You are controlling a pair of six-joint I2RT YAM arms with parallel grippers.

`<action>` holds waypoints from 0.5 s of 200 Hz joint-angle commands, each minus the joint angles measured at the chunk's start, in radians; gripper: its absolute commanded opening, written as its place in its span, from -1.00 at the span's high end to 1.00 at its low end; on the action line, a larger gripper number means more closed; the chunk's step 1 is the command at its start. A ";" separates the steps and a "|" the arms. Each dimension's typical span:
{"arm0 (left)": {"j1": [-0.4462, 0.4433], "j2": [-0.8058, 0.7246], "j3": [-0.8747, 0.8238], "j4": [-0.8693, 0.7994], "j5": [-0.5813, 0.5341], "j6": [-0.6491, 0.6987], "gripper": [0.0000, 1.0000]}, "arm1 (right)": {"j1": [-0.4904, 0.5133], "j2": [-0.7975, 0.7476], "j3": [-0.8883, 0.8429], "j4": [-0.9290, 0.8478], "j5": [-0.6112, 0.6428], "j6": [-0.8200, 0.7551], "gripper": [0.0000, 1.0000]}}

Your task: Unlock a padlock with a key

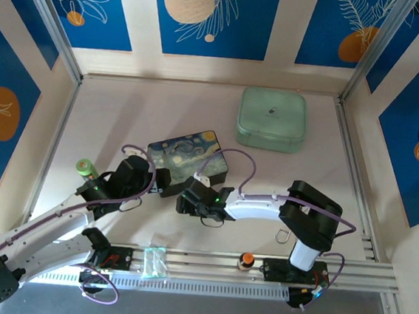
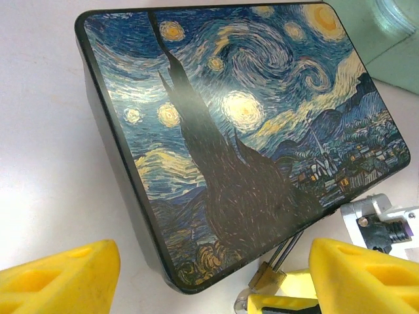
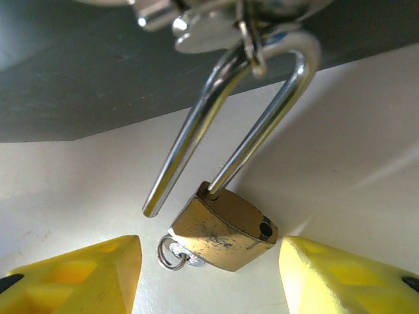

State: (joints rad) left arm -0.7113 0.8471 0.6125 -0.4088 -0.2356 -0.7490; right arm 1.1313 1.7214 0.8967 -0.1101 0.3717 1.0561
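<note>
Starry box (image 2: 229, 131) has padlock (image 3: 226, 235) on its latch; mint case (image 1: 272, 118) well apart.

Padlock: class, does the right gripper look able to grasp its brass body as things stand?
Probably yes: the padlock sits between the open yellow fingers of the right gripper, nothing blocking.

Left hand (image 1: 160, 183) beside painted box (image 1: 186, 155); right hand (image 1: 184, 200) at its edge (mint case (image 1: 272, 118) beyond).
</note>
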 commanded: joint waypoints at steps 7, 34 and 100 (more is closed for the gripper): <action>0.018 0.000 0.008 -0.008 0.003 0.035 -0.52 | 0.005 -0.007 -0.004 0.005 0.045 0.008 -0.20; 0.030 0.001 0.030 -0.016 -0.001 0.060 -0.52 | 0.013 -0.110 -0.092 0.097 0.116 -0.021 -0.27; 0.102 0.054 0.097 -0.027 -0.010 0.146 -0.51 | -0.036 -0.116 -0.185 0.353 0.017 -0.147 -0.14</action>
State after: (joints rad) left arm -0.6506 0.8886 0.6834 -0.4309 -0.2455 -0.6533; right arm 1.0851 1.5951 0.6922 0.1635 0.4011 0.9764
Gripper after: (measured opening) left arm 0.755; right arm 0.570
